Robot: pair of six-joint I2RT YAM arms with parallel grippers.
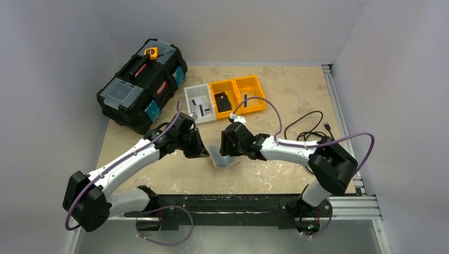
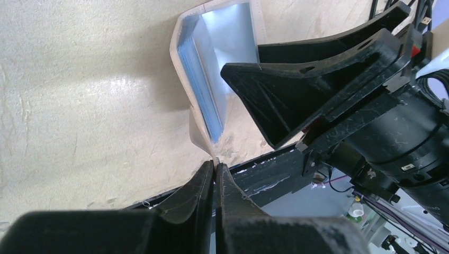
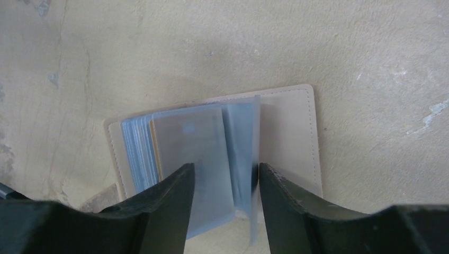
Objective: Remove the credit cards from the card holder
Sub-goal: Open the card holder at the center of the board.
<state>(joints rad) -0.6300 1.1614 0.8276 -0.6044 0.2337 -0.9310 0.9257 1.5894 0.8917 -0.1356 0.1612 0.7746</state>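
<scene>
Right wrist view: your right claw (image 3: 225,169), half-wide, straddles the card holder's (image 3: 296,132) floppy sleeves (image 3: 241,153).
Your left claw (image 2: 214,168) pinches its edge; the cards (image 3: 185,140) look light, stiff and slick, so grip one by an edge.

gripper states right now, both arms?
Left gripper: shut, pinching the edge of the card holder.
Right gripper: open, jaws astride the holder's clear sleeves.

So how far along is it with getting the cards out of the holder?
Done: the card holder is open, with the left gripper shut on its cover edge. In hand: the right gripper, jaws apart, straddles the clear sleeves at a pale card. Left: that card sits in its sleeve, not yet pulled out, and the other sleeves may hold more.
</scene>
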